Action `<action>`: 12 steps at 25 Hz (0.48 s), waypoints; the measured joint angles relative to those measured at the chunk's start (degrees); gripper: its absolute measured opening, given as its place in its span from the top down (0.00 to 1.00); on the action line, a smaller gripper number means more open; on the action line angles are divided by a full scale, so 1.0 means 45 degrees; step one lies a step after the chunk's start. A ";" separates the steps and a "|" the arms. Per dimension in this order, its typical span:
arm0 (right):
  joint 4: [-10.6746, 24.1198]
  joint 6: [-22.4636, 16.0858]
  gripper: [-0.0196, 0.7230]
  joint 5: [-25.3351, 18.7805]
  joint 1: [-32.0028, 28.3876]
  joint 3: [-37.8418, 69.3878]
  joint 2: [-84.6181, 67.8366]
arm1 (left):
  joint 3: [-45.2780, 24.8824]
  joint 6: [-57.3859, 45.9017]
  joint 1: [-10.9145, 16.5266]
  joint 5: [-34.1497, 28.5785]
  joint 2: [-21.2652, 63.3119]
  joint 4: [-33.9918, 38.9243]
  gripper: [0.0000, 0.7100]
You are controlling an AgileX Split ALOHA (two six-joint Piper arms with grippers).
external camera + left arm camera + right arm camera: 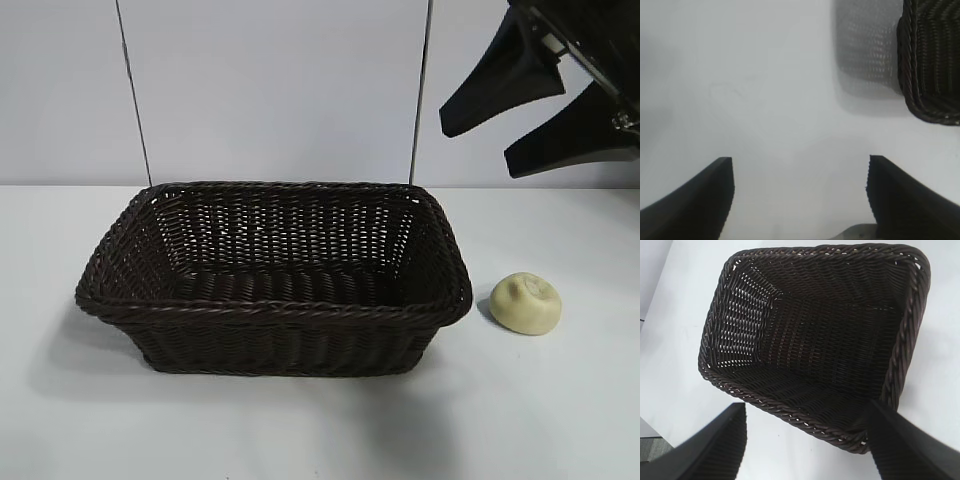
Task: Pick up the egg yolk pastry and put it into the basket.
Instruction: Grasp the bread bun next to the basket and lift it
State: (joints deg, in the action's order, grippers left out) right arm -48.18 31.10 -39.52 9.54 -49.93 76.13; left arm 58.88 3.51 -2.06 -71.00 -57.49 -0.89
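Note:
The egg yolk pastry (525, 303), a pale cream dome with a dimple on top, lies on the white table just right of the basket (270, 305). This large dark brown wicker basket holds nothing that I can see. My right gripper (478, 145) hangs open high above the table, up behind the pastry, with nothing between its fingers. In the right wrist view the right gripper (807, 407) looks down over the basket (900, 350), and the pastry is out of that view. My left gripper (800, 160) stands open over bare table, with a corner of the basket (927, 107) beyond it.
The white table (320, 430) spreads round the basket on all sides. A pale wall with two thin dark seams (133, 90) stands behind it.

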 joint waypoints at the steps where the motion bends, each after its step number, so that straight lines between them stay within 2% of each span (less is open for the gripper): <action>1: 0.0004 0.0000 0.31 -0.0010 0.0000 0.0000 0.0000 | -0.0590 0.0000 0.0000 -0.0012 0.0504 0.0000 0.24; 5: 0.0004 0.0000 0.31 -0.0010 0.0000 0.0000 0.0000 | -0.2822 -0.0024 0.0000 0.0046 0.2760 0.0000 0.24; 12: 0.0014 0.0000 0.31 -0.0034 0.0000 0.0000 0.0000 | -0.6078 -0.0497 0.0000 0.0924 0.6287 0.0000 0.24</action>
State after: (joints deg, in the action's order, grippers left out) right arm -48.11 31.10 -39.67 9.54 -49.93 76.13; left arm 31.52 1.27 -2.06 -66.84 -29.20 -0.89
